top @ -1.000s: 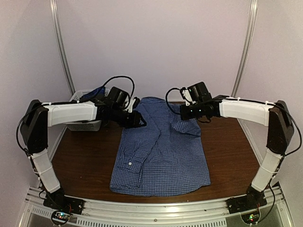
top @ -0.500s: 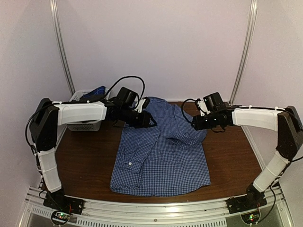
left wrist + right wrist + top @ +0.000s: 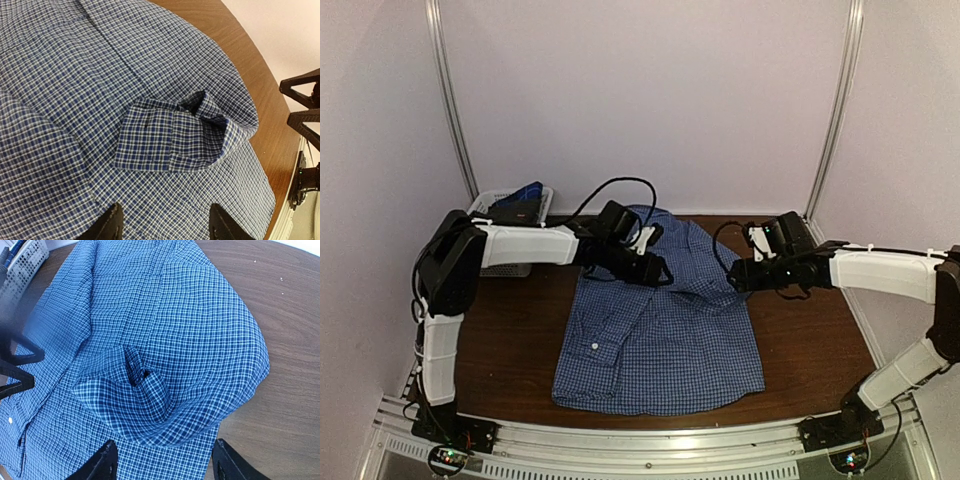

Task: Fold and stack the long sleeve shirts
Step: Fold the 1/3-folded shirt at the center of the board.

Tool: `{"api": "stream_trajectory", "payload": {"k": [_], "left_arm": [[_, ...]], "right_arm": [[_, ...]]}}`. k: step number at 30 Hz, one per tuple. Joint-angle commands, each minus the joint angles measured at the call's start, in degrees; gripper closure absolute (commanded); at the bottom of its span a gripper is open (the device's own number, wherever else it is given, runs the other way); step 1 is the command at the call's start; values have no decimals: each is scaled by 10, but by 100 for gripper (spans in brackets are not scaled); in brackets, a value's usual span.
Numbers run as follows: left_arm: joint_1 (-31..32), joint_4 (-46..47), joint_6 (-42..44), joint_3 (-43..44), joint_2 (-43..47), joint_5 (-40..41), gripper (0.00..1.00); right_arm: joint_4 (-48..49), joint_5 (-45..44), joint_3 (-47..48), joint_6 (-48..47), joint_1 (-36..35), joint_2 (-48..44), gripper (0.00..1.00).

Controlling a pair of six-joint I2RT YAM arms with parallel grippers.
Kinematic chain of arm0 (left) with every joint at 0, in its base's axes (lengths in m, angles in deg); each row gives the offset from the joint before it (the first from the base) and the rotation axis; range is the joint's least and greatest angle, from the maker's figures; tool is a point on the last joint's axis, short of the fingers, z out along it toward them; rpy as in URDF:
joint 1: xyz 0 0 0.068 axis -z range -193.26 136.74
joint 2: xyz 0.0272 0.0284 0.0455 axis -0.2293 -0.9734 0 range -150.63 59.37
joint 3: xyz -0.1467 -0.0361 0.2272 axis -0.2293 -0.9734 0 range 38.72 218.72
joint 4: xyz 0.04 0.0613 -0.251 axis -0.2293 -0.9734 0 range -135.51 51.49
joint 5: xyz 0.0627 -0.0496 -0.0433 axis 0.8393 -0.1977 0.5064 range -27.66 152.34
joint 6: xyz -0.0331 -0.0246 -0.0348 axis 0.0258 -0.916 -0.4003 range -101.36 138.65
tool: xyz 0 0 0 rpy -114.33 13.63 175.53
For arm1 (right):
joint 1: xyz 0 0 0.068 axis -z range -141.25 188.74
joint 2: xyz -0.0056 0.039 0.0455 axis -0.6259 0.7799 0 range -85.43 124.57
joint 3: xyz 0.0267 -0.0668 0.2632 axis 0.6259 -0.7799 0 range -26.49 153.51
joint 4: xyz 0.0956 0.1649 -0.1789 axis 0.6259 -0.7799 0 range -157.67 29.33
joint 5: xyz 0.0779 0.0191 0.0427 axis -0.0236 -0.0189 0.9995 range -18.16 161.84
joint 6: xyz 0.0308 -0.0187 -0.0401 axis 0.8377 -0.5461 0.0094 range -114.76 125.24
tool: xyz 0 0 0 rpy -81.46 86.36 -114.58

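Midway: one shirt (image 3: 660,330) lies spread on the table (image 3: 510,330), sleeves turned inward, right cuff (image 3: 170,140) crumpled. Left gripper (image 3: 663,274) and right gripper (image 3: 733,276) hover above, jaws parted and empty. Body folds and stacking are not yet done.

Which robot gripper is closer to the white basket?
Left. The left gripper hovers over the shirt, right of the basket; the right gripper sits at the shirt's opposite edge.
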Motion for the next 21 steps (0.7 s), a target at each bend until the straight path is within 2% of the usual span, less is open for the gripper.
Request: {"api": "stream_trajectory", "payload": {"k": [1,4,8,13,21], "left_arm": [[24,25,79,39,-23,12,37],[40,23,122,47,-32,33,31],[58,15,184,63,-45,58,27],[77,-9,267,111,-80,119,27],[80,-36,337,172,-129,129,28]], "right_arm": [[23,-20,-61,29,-3,-57,34],[21,-21,-88,37,-4,-81,33],[19,-24,-109,43,-4,-104,33],[13,-24,-118,46,-4,-120,33],[2,-33,-129,51,-4,-147,33]]}}
